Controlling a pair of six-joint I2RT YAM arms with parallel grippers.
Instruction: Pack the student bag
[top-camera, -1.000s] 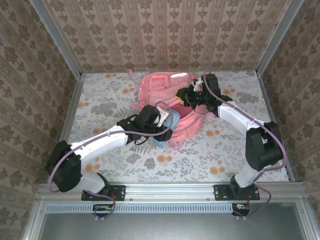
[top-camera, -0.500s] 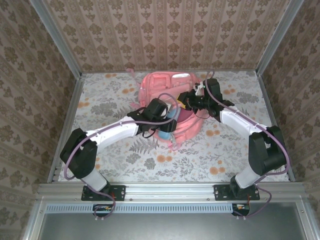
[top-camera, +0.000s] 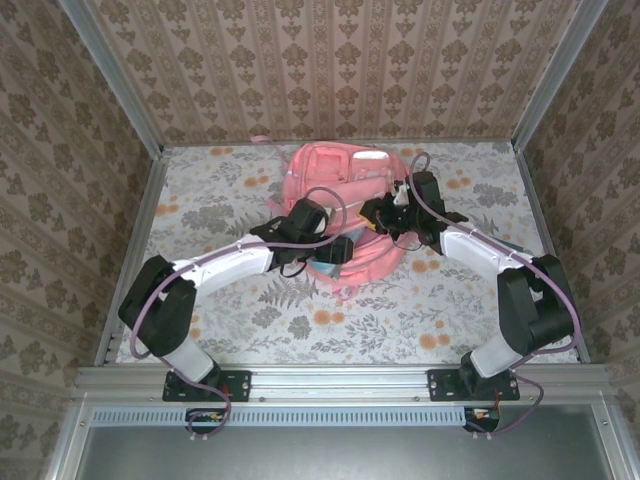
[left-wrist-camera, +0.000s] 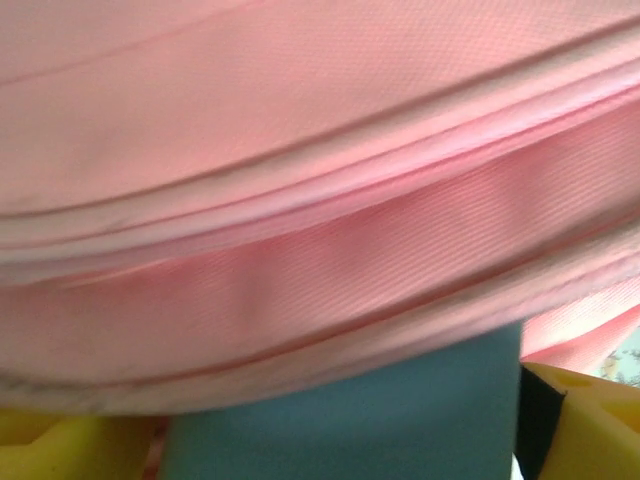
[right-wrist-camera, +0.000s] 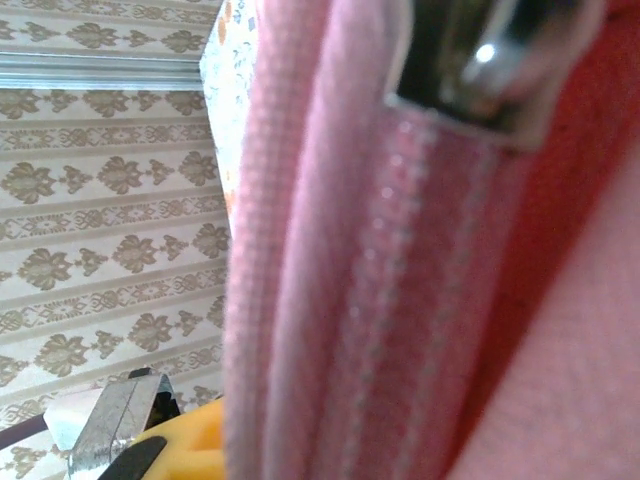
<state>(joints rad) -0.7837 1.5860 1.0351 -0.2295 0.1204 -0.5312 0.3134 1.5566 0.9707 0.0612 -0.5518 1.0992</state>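
Lying flat, the pink student bag (top-camera: 340, 178) is at the far middle of the flowery table (top-camera: 220, 205); my left gripper (top-camera: 338, 250) is at its near edge, open around a blue thing (left-wrist-camera: 350, 420) under the pink cloth; my right gripper (top-camera: 368, 213) is at the bag's right side; I cannot tell if it is open or closed.

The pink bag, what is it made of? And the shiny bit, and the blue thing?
The student bag looks like soft matte woven cloth: the left wrist view shows fine threads and stitched seams. The shiny bit is probably metal, silvery with a bright glint, though blurred. The blue thing between the left hand's fingers looks smooth; material unclear.
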